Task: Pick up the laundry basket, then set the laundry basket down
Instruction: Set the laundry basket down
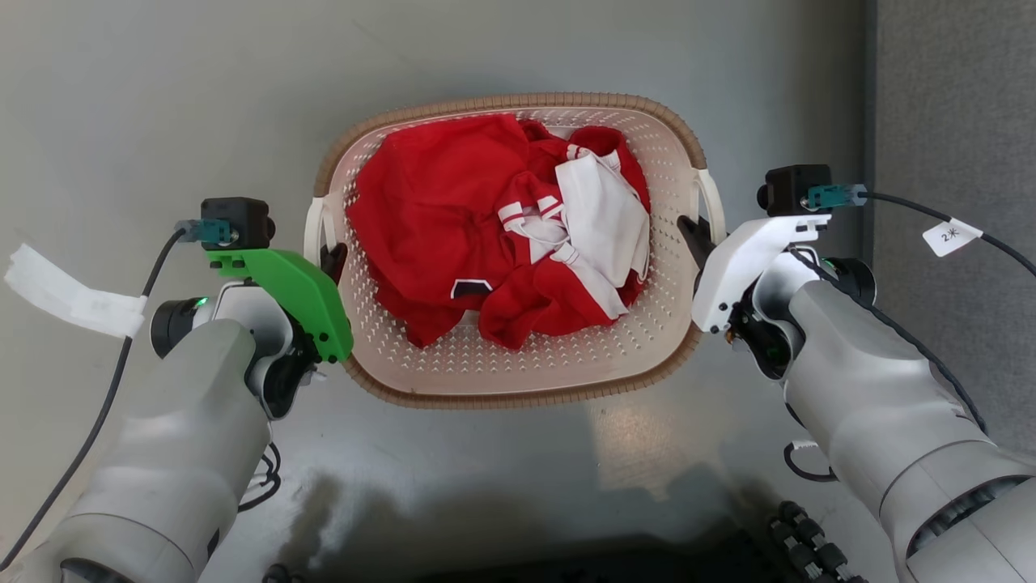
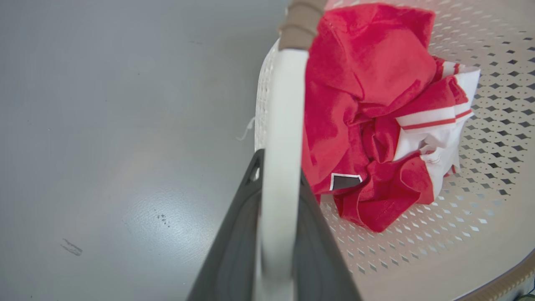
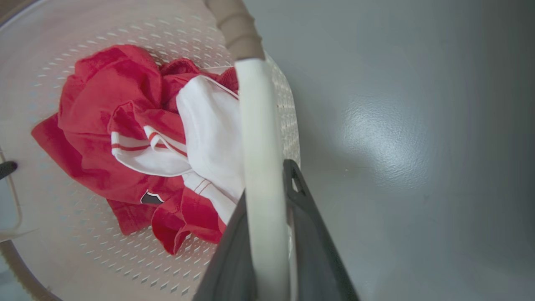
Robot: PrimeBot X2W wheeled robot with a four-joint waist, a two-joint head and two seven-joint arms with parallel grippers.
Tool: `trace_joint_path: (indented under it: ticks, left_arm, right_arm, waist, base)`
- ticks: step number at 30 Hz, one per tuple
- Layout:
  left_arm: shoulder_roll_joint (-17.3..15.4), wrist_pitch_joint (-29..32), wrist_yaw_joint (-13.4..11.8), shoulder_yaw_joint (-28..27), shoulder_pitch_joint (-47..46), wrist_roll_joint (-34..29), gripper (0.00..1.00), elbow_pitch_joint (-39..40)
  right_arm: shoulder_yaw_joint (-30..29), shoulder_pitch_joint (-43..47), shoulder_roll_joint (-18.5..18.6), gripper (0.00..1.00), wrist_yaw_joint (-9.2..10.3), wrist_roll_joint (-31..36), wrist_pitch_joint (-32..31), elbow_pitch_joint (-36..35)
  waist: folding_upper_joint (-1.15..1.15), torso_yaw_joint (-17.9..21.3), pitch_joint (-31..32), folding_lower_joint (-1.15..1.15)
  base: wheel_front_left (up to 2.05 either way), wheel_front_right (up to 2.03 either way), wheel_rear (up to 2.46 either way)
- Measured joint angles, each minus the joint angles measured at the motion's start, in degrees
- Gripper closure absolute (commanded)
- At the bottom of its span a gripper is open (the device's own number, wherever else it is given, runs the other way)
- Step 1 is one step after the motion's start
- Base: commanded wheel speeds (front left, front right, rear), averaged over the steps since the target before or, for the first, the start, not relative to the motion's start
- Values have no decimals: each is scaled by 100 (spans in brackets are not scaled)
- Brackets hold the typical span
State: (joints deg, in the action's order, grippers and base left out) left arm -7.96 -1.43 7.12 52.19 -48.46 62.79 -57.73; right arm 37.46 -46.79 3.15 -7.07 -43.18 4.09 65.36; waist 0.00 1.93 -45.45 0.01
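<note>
The laundry basket (image 1: 502, 397) lies between both arms, over the grey floor (image 1: 162, 97). The left gripper (image 1: 333, 261) pinches its left handle (image 1: 314, 231), and the right gripper (image 1: 694, 233) pinches its right handle (image 1: 712, 202). Uneven lifting could tilt it and spill the clothes (image 1: 453, 210), or let a handle slip free.

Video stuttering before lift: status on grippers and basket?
Both shut: left gripper on left handle, right gripper on right handle. The basket holds red and white clothes. Nothing seen blocking.

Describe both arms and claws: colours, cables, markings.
Both forearms are pale silver-grey. The left claw sits on a green bracket, the right claw on a white one. Each carries a black camera block with a teal plug and a black cable; both cables bear white tags. The fingers are dark grey.
</note>
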Motion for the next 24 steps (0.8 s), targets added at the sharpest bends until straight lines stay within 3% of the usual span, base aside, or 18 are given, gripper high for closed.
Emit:
trace_joint_path:
  ticks: [18, 19, 20, 21, 22, 24]
  left_arm:
    - [99, -114, 0, 152, -119, 0, 100, -219]
    - [108, -114, 0, 155, -121, 4, 100, -225]
    - [118, -114, 0, 160, -121, 5, 78, -237]
    - [120, -114, 0, 160, -121, 8, 35, -263]
    - [111, -114, 0, 158, -123, 16, 0, -276]
    - [102, -114, 0, 160, -126, 42, 0, -286]
  right_arm:
    - [97, -60, -11, 100, -5, -23, 143, 147]
    - [98, -66, -11, 65, -5, -26, 144, 159]
    - [92, -73, -7, 24, -9, -38, 163, 166]
    - [81, -89, 3, 0, -8, -67, 188, 176]
    - [75, -98, 23, 0, -8, -100, 197, 180]
    - [71, -104, 44, 0, -8, -146, 201, 185]
  waist:
    - [0, -36, -327, 0]
    - [0, -36, -329, 0]
    - [0, -36, -330, 0]
    - [0, -36, -331, 0]
    - [0, -35, -331, -1]
    - [0, -35, -328, 0]
  base:
    - [0, 0, 0]
    - [0, 0, 0]
    - [0, 0, 0]
    - [0, 0, 0]
    - [0, 0, 0]
    - [0, 0, 0]
